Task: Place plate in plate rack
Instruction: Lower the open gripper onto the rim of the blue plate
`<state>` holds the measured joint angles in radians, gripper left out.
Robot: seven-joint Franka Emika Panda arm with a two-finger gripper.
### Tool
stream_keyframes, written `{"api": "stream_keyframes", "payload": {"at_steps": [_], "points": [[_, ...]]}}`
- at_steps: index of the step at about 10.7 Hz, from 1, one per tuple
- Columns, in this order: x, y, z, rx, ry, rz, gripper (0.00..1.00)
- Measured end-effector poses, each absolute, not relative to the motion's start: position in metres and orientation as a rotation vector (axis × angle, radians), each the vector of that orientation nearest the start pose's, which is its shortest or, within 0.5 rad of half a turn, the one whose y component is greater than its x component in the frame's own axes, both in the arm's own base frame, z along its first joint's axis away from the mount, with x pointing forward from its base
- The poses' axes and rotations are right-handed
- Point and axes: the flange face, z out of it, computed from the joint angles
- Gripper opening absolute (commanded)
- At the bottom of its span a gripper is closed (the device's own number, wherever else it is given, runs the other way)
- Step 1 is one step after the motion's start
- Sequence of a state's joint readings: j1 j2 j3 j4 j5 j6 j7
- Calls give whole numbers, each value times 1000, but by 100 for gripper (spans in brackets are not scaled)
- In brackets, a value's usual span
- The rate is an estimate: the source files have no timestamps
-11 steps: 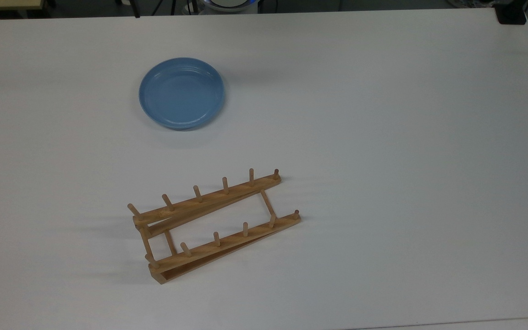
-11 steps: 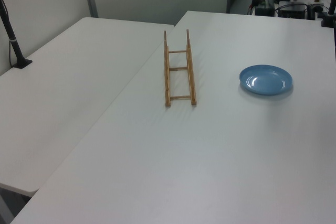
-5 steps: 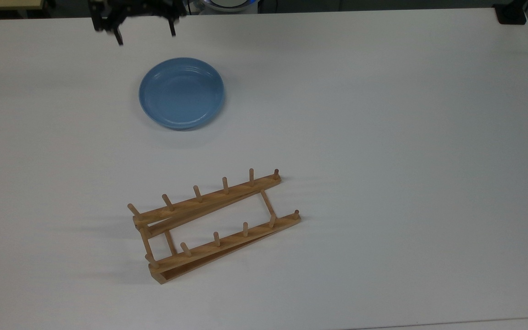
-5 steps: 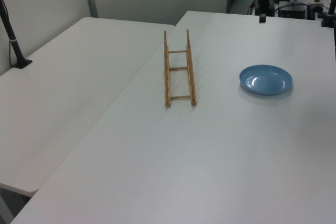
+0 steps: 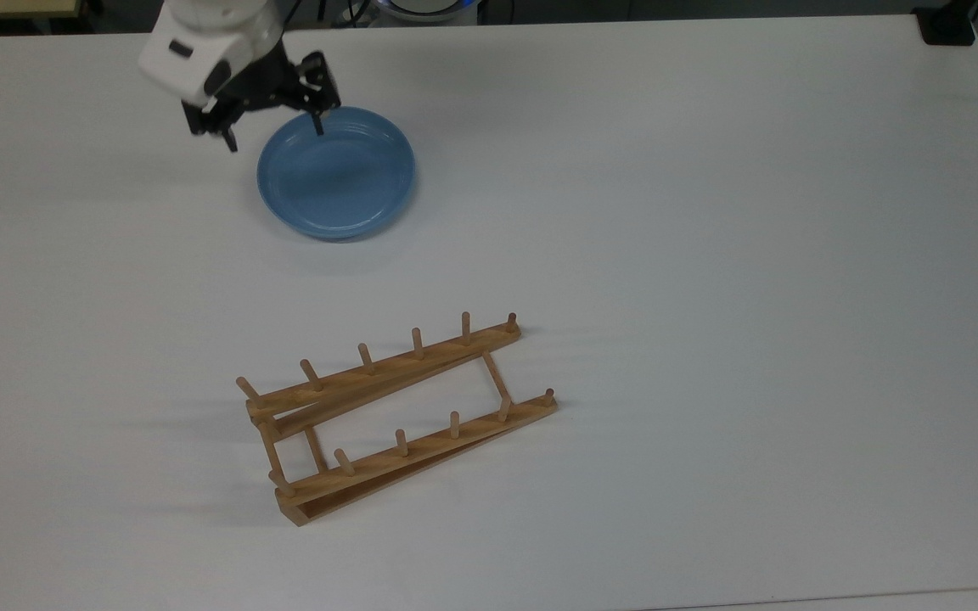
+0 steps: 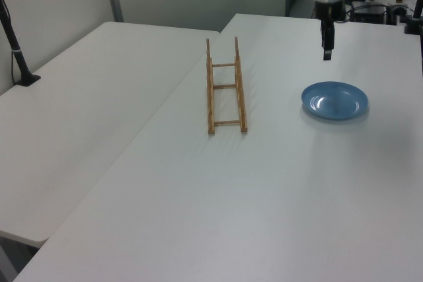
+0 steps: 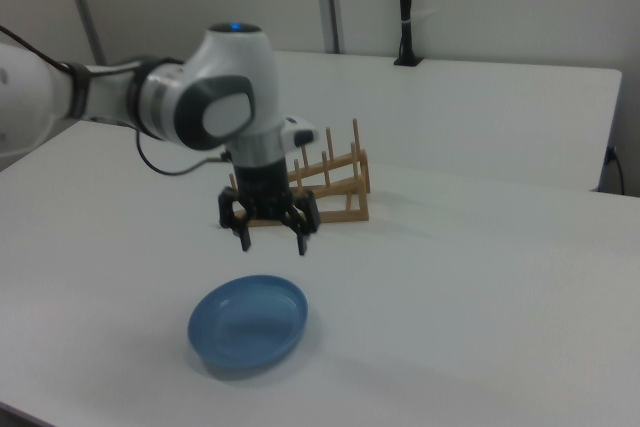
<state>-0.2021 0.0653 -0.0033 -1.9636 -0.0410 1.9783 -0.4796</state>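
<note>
Plate (image 5: 336, 174) is seen lying flat on the white tabletop (image 5: 710, 212) in the upper left of the top view, its hollow side facing up and its raised rim catching a faint sheen. In the left view the plate (image 6: 334, 100) is placed at the right of the frame, and in the right view it (image 7: 248, 324) is found low and left of centre, close to the near edge of the tabletop.

The tool (image 5: 273, 141) is held above the plate's upper-left edge in the top view, its two dark fingers spread wide apart and pointing down, with nothing between them. One fingertip is seen over the plate's rim, the other over bare tabletop just left of it. In the right view the tool (image 7: 272, 244) is shown hanging clear above the plate, not touching it, under the white wrist of the arm (image 7: 215, 97). In the left view the tool (image 6: 326, 53) is seen edge-on, above the plate.

The rack (image 5: 396, 416) is set well apart from the plate, in the lower middle of the top view, lying at a slant with its two wooden rails side by side and upright pegs along each. Thin crossbars are seen joining the rails. In the left view the rack (image 6: 225, 87) is placed near the centre, and in the right view it (image 7: 335, 187) is partly hidden behind the arm. No plate is held in it.
</note>
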Motion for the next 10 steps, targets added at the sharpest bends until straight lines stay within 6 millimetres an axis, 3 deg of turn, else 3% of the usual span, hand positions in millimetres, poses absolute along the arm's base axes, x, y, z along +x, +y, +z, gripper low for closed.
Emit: {"api": "stream_keyframes", "payload": {"at_steps": [2, 5, 7, 10], "points": [[561, -139, 401, -3119, -453, 110, 100], [569, -157, 358, -3128, -436, 131, 92], [572, -158, 338, -3121, -437, 155, 78], [572, -158, 325, -3111, -431, 186, 42]]}}
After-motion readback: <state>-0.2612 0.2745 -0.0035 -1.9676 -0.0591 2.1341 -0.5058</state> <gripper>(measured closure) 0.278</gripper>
